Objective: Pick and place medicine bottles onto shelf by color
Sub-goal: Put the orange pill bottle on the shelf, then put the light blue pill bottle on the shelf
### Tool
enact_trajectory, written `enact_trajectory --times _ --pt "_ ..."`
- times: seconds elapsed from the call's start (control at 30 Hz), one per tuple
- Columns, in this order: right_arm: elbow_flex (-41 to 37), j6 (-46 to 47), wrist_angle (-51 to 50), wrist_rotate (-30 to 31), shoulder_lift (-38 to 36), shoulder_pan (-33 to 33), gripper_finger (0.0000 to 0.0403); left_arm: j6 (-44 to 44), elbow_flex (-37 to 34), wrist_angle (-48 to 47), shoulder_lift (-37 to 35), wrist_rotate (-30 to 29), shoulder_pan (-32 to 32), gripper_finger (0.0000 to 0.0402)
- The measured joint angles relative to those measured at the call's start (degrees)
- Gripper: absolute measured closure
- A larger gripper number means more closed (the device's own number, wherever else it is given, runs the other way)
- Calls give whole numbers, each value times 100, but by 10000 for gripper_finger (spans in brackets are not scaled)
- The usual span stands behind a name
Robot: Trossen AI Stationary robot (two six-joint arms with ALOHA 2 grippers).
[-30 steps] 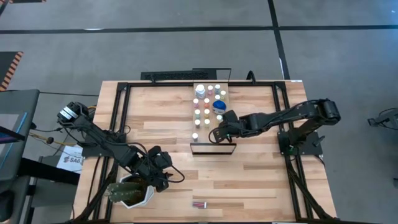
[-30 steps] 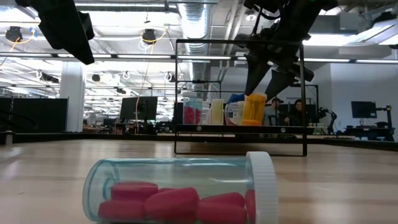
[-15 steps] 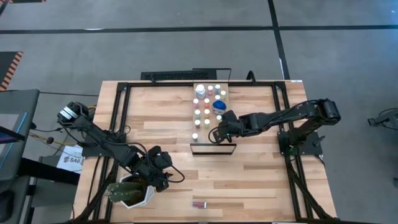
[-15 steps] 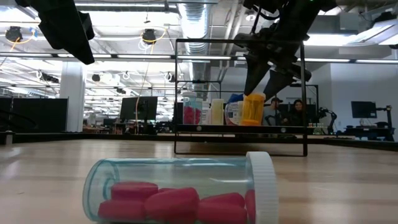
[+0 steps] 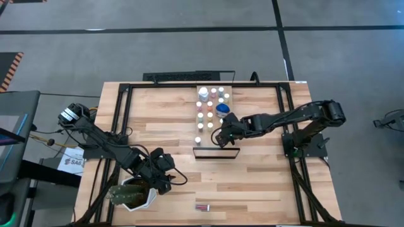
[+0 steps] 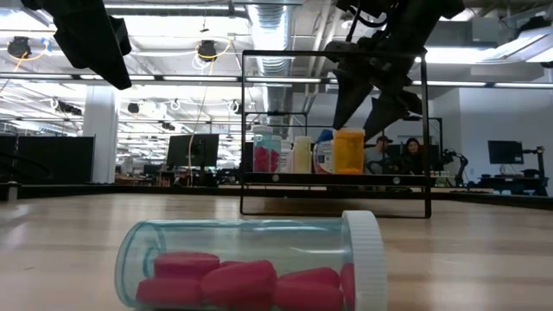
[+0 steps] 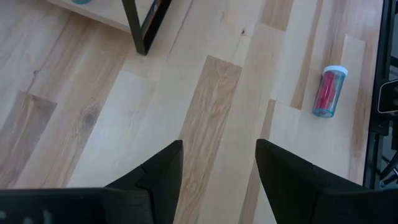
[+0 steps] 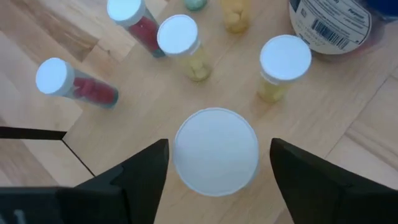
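Observation:
The light-wood shelf (image 5: 206,131) lies at the table's middle, its dark frame (image 6: 335,207) at the near end. Several white-capped bottles (image 5: 210,103) stand on it. My right gripper (image 6: 371,102) is open just above an orange bottle (image 6: 349,151) that stands upright on the shelf's near part. In the right wrist view its white cap (image 8: 216,151) shows between the fingers, apart from both. One clear bottle of red pills (image 5: 202,206) lies on its side near the table's near edge. My left gripper (image 5: 168,178) is open and empty at the near left.
A white plant pot (image 5: 132,194) stands at the near left, under my left arm. A wide blue bottle (image 8: 336,22) and red and yellow vials (image 8: 180,43) stand close around the orange bottle. Black rails (image 5: 123,120) run along the table's left and right sides.
My right gripper has opened wider and shifted a little, still above the orange bottle. The bottle stays upright on the shelf.

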Motion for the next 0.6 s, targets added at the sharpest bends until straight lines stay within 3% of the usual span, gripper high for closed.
enact_trajectory --times 0.3,0.6 --pt "29 -66 -10 -62 -163 -60 82 -11 0 -4 0 0 0 214" --pt "758 -944 -540 301 -1207 -60 81 -261 -4 -117 -2 68 0 214"
